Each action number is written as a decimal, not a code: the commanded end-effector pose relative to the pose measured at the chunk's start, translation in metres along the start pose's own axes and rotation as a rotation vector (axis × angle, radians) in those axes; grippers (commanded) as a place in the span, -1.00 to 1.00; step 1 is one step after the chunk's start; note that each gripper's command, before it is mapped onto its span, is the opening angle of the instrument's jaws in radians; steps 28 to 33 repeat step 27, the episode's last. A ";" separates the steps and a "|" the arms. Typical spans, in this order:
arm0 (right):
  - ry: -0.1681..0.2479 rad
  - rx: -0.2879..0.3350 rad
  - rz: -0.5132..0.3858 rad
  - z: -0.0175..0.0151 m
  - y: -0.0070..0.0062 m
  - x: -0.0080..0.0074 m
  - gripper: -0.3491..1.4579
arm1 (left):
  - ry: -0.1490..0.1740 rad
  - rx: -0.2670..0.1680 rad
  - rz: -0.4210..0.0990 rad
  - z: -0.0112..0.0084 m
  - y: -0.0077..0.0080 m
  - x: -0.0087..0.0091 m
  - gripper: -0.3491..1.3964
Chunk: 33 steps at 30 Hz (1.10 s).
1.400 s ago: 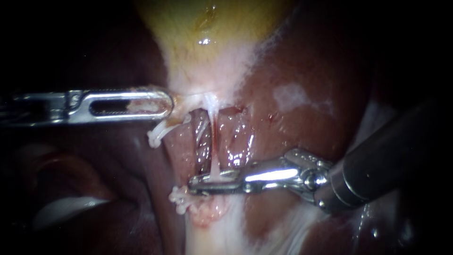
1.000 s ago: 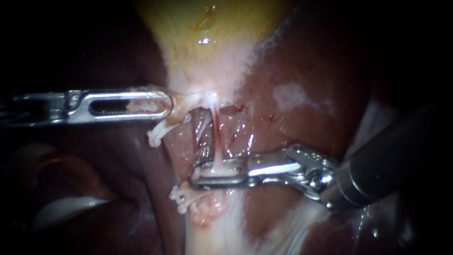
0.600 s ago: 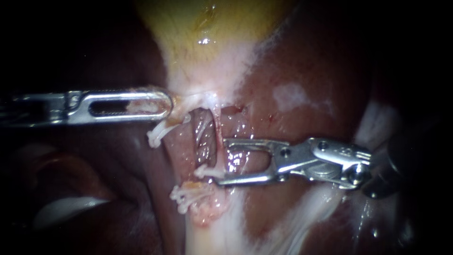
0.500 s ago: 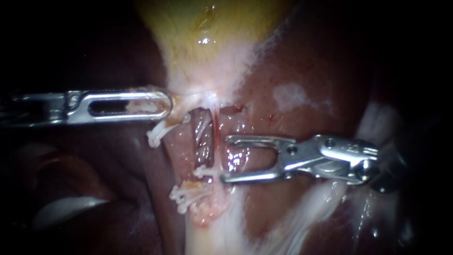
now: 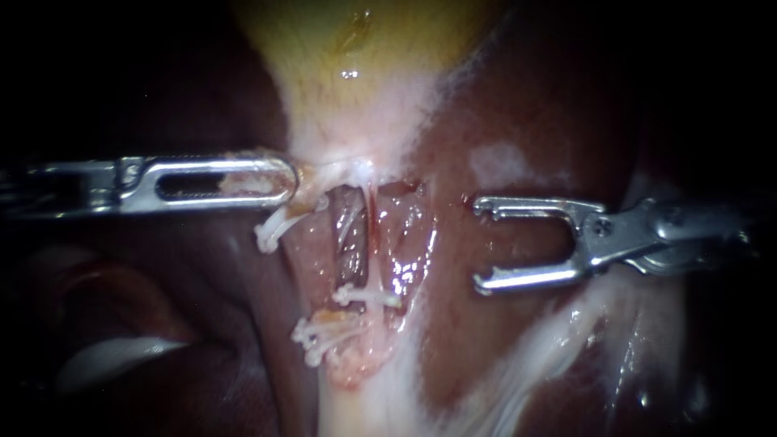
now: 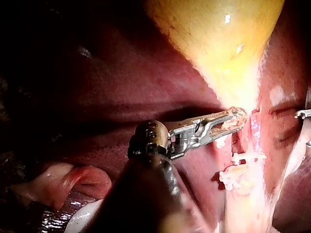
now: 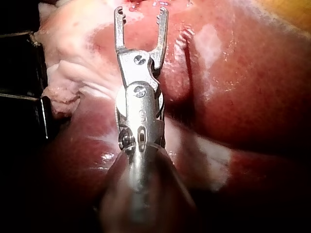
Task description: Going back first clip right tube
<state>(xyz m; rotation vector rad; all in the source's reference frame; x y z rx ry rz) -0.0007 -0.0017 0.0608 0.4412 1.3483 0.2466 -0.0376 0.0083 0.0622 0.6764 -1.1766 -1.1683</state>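
While the pale tissue at the narrow foot of the gallbladder (image 5: 364, 73) is gripped by the closed pincer of the left instrument (image 5: 283, 180), the right instrument (image 5: 477, 244) is held over the liver (image 5: 518, 105) with its pincer wide open and nothing in its gap. In the endoscope view the open tips are seen pointing toward the tubes but well apart from them, with a strip of wet red tissue between. The right tube (image 5: 371, 239) is seen as a thin pale strand running down from the foot of the gallbladder. A white clip (image 5: 368, 296) is seated across its lower end, lying crosswise and free of both instruments. Two other white clips are found further left: one (image 5: 273, 229) just under the left pincer, the other (image 5: 312, 336) lower down, against a lump of pinkish tissue. In the right wrist view the open pincer is shown from behind, with toothed inner faces and bare liver under it.
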 end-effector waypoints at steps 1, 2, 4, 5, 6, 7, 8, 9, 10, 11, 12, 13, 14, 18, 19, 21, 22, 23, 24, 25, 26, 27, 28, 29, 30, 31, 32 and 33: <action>-0.001 0.001 0.000 0.0000 0.0000 -0.0001 -0.06 | -0.004 -0.001 0.002 0.0003 0.0003 0.0002 -1.00; -0.001 0.001 0.000 -0.0001 0.0000 -0.0001 -0.06 | -0.003 -0.004 0.010 0.0007 0.0007 0.0005 -1.00; -0.001 0.001 0.000 -0.0001 0.0000 -0.0001 -0.06 | 0.002 -0.011 0.015 0.0016 0.0016 0.0011 -1.00; -0.001 0.001 -0.001 -0.0001 0.0000 -0.0001 -0.06 | 0.003 -0.014 0.011 0.0020 0.0020 0.0013 -1.00; -0.001 0.001 -0.001 -0.0001 -0.0001 -0.0001 -0.06 | 0.001 -0.015 0.013 0.0024 0.0024 0.0015 -1.00; -0.001 0.001 -0.001 -0.0001 -0.0001 -0.0001 -0.06 | -0.001 -0.017 0.014 0.0030 0.0029 0.0017 -1.00; -0.001 0.001 -0.001 -0.0001 -0.0001 -0.0001 -0.06 | -0.002 -0.018 0.015 0.0034 0.0033 0.0017 -1.00; -0.001 0.001 -0.001 -0.0001 -0.0002 -0.0001 -0.06 | -0.001 -0.021 0.016 0.0039 0.0036 0.0018 -1.00; -0.001 0.002 -0.001 -0.0001 -0.0002 -0.0001 -0.06 | 0.000 -0.024 0.017 0.0044 0.0039 0.0019 -1.00; -0.001 0.002 -0.001 -0.0001 -0.0002 -0.0001 -0.06 | -0.001 -0.026 0.018 0.0048 0.0041 0.0019 -1.00; -0.001 0.002 -0.001 -0.0001 -0.0003 0.0000 -0.06 | -0.001 -0.031 0.018 0.0052 0.0043 0.0020 -1.00; -0.001 0.002 -0.001 -0.0001 -0.0003 0.0000 -0.06 | 0.001 -0.031 0.019 0.0057 0.0044 0.0020 -1.00; -0.001 0.002 -0.001 -0.0001 -0.0003 0.0000 -0.06 | 0.002 -0.030 0.019 0.0059 0.0045 0.0021 -1.00; -0.001 0.001 -0.001 -0.0001 -0.0003 0.0000 -0.06 | 0.007 -0.031 0.021 0.0066 0.0044 0.0024 -1.00; -0.001 0.001 -0.001 -0.0001 -0.0003 0.0000 -0.06 | 0.007 -0.031 0.021 0.0066 0.0044 0.0024 -1.00; -0.001 0.001 -0.001 -0.0001 -0.0003 0.0000 -0.06 | 0.009 -0.028 0.021 0.0066 0.0044 0.0024 -1.00; -0.001 0.001 -0.001 -0.0001 -0.0003 0.0000 -0.06 | 0.011 -0.030 0.021 0.0065 0.0044 0.0024 -1.00; -0.001 0.001 -0.001 -0.0001 -0.0003 0.0000 -0.06 | 0.011 -0.030 0.021 0.0065 0.0044 0.0024 -1.00; -0.001 0.001 -0.001 -0.0001 -0.0003 0.0000 -0.06 | 0.011 -0.030 0.021 0.0065 0.0044 0.0024 -1.00; -0.001 0.001 -0.001 0.0000 -0.0003 0.0000 -0.06 | 0.011 -0.030 0.021 0.0065 0.0044 0.0024 -1.00; -0.001 0.001 -0.001 0.0000 -0.0003 0.0000 -0.06 | 0.011 -0.030 0.021 0.0065 0.0044 0.0024 -1.00; -0.001 0.001 -0.001 0.0000 -0.0003 0.0000 -0.06 | 0.012 -0.030 0.021 0.0064 0.0044 0.0024 -1.00; -0.001 0.001 -0.001 0.0000 -0.0003 0.0000 -0.06 | 0.012 -0.030 0.021 0.0064 0.0044 0.0024 -1.00; -0.001 0.001 -0.001 0.0000 -0.0003 0.0000 -0.06 | 0.012 -0.030 0.021 0.0064 0.0044 0.0024 -1.00; -0.001 0.001 -0.001 0.0000 -0.0003 0.0000 -0.06 | 0.012 -0.030 0.021 0.0064 0.0044 0.0024 -1.00; -0.001 0.001 -0.001 0.0000 -0.0003 0.0000 -0.06 | 0.012 -0.030 0.021 0.0064 0.0044 0.0024 -1.00; -0.001 0.001 -0.001 0.0000 -0.0003 0.0000 -0.06 | 0.012 -0.030 0.021 0.0064 0.0044 0.0024 -1.00; -0.001 0.001 -0.001 0.0000 -0.0003 0.0000 -0.06 | 0.012 -0.030 0.021 0.0064 0.0044 0.0024 -1.00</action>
